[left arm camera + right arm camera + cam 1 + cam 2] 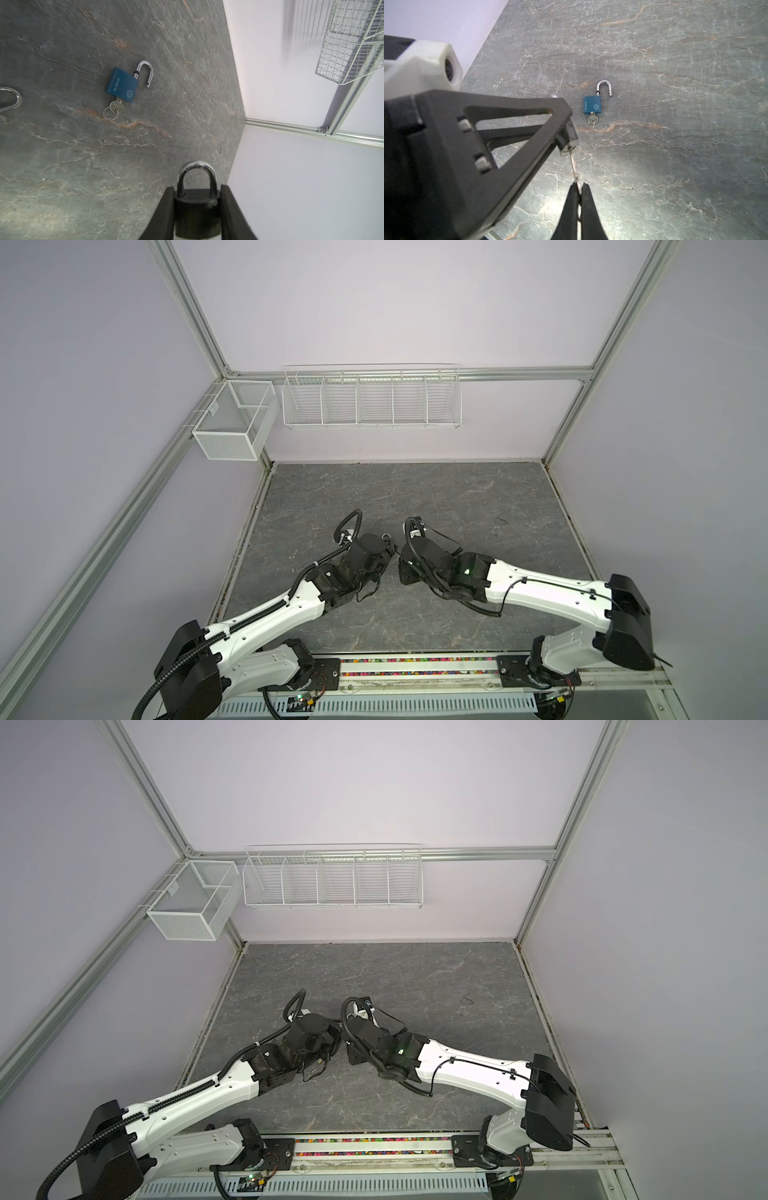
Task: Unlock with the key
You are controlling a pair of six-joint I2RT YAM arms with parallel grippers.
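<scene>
1. My left claw is clamped on the body of the black lock, one finger on each flank. Its shackle sits closed and pokes out past my fingertips.
2. My right claw is pinched together on the head end of the key. The blade runs from my tips to the keyhole in the black lock's base, but I cannot tell how deep it is seated.
3. Both are held apart from the blue lock, which lies flat on the table with its shackle sprung and its own key in it. I take that one as done.
4. The black lock looks like solid metal — heavy for its size, rigid and smooth-sided. I expect it may twist in my left claw when the turn comes. The flanks seem the right hold, since they leave base and shackle free.
5. The key is thin and light, and I judge it stiff but bendable. Holding its flat head face-on to my pads should stop it slipping — provided I keep it in line with the keyhole.
</scene>
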